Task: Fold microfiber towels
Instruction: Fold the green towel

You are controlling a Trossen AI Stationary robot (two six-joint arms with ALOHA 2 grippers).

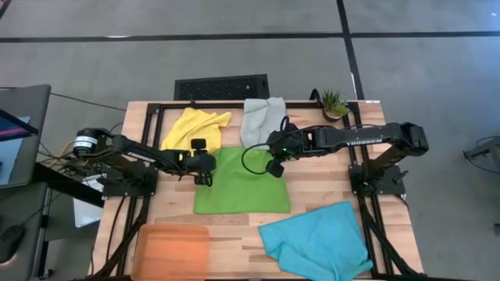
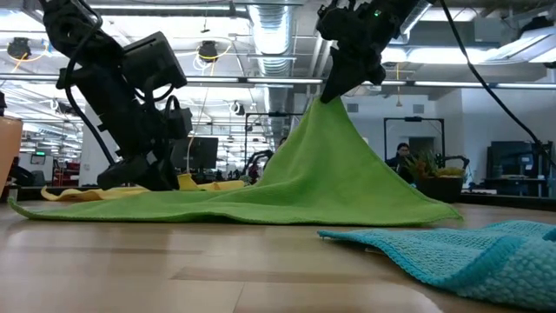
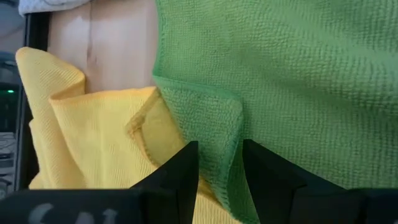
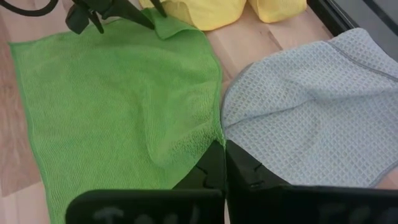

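The green towel [image 1: 242, 183] lies mid-table, with its far right corner raised into a peak [image 2: 334, 113]. My right gripper [image 4: 224, 155] is shut on that corner, above the table. My left gripper [image 3: 221, 171] is low at the towel's far left corner and part open around it. That corner overlaps the yellow towel [image 1: 195, 125], which lies crumpled at the far left. The light grey towel [image 1: 262, 117] lies at the far middle. The turquoise towel [image 1: 316, 238] lies rumpled at the near right. My left gripper has the green towel's far left corner [image 3: 217, 134] between its two part open fingers, where the edge is folded over into more than one layer. The fingers come in low from the table's left. The corner stays close to the table, on the yellow towel. My right gripper pinches the green towel's far right corner [image 4: 214, 134] between its shut fingers, coming from above. The corner is lifted clear, and the cloth slopes down from it like a tent [image 2: 347, 165]. The rest of the towel lies on the table.
A flat orange tray [image 1: 173, 250] lies at the near left corner. A small potted plant [image 1: 334, 101] stands at the far right. The grey towel lies right beside my right gripper. Bare wood shows between the green towel and the tray.
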